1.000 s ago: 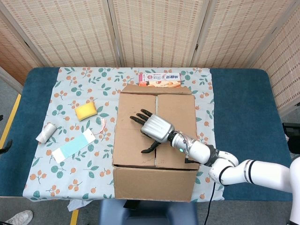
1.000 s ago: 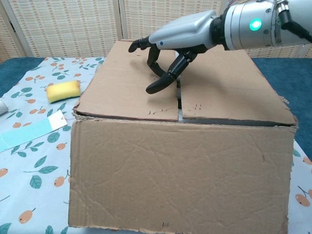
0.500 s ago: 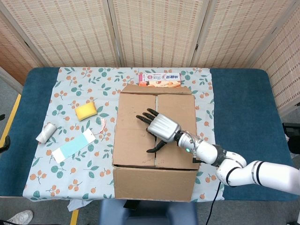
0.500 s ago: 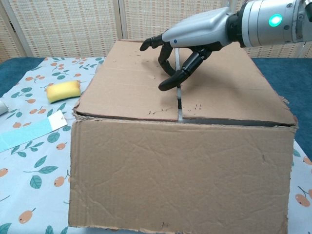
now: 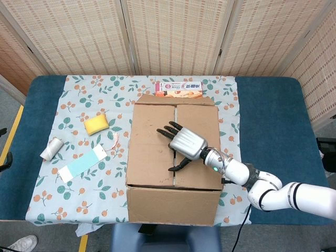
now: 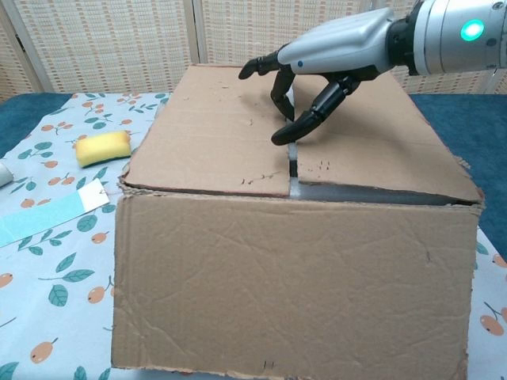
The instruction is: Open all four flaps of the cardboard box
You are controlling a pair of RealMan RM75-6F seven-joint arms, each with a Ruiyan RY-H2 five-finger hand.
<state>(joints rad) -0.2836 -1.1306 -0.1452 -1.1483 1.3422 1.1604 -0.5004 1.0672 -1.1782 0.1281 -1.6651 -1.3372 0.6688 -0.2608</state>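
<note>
Compared with a second ago, the right hand (image 5: 186, 144) has shifted to the right along the top of the cardboard box (image 5: 173, 157) and now hovers over the centre seam, fingers spread and curled downward, holding nothing. The box sits at the near middle of the table (image 5: 273, 115) on the patterned cloth (image 5: 84, 100). Its right flap is starting to lift at the seam, which runs from the near edge toward the far screen (image 5: 173, 31).

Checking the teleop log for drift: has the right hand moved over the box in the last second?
Yes. The right hand has slid rightward across the cardboard box, from over the left flap to above the centre seam.
</note>
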